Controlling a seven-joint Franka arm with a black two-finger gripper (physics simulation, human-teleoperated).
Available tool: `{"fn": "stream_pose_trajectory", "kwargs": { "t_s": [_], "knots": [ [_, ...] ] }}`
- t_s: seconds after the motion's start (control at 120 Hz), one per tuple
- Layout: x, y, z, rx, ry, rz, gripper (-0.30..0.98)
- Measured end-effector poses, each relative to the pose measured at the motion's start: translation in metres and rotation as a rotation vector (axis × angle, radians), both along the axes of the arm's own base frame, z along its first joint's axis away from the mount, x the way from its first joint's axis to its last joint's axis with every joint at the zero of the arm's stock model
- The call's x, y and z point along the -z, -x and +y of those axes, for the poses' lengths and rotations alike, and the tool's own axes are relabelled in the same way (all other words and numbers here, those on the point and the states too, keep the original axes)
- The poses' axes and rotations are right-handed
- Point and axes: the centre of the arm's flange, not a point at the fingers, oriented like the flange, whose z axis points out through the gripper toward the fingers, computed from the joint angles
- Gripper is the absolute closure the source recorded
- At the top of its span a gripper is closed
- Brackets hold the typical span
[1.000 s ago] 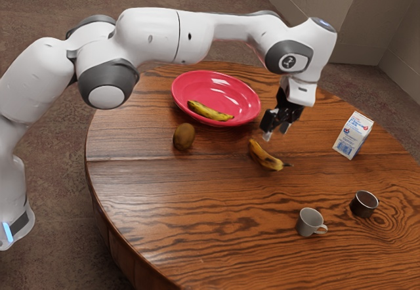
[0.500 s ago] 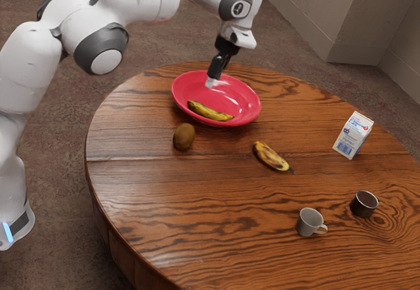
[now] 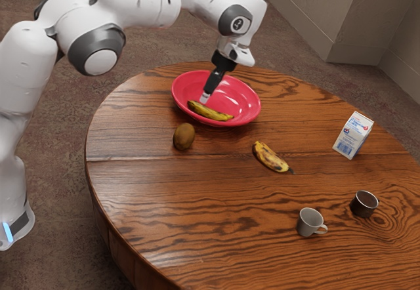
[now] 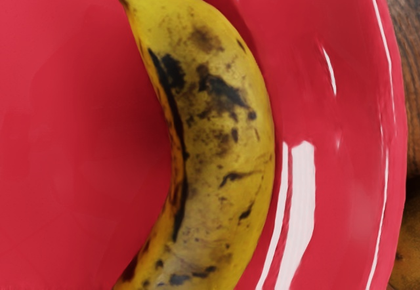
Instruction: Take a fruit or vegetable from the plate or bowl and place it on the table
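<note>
Wood, strongly grained and reddish brown, forms the round worktop [image 3: 197, 191], which bears all of the objects described below. The white robot arm [image 3: 141, 2], dark grey at its joints, enters from the exterior view's left and bends down over a red dish [image 3: 246, 100], glossy and shallow with a wide sloping rim. The black pincer [image 3: 205, 98] points down inside the dish, close above the fruit there; whether it is released or clenched cannot be told. The milk carton [image 3: 353, 135], white with blue print, stands upright toward the exterior view's right. The banana in the dish [image 3: 210, 111], yellow with dark brown blotches, lies near the rim on the side facing the kiwi; in the wrist view its curved body and narrowed stem are seen against the red surface. The loose banana [image 3: 271, 157], likewise spotted, rests on the worktop apart from the dish. The grey mug [image 3: 308, 222] stands with its handle toward the exterior view's right, near the dark cup [image 3: 363, 205], which has a bright rim. The brown kiwi [image 3: 184, 136] lies just outside the dish.
</note>
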Motion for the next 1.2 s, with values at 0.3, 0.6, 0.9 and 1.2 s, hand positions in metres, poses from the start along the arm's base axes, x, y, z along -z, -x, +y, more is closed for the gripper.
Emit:
{"fn": "stream_pose_trajectory", "kwargs": {
  "t_s": [0.3, 0.6, 0.9, 1.2],
  "knots": [
    [0.013, 0.001, 0.0, -0.039, -0.002, 0.02, 0.0],
    [0.01, 0.006, -0.002, -0.084, 0.064, 0.03, 0.0],
    [0.021, 0.01, 0.009, -0.116, 0.085, 0.052, 0.0],
    [0.016, -0.008, -0.004, -0.011, 0.069, -0.04, 0.0]
  ]
}}
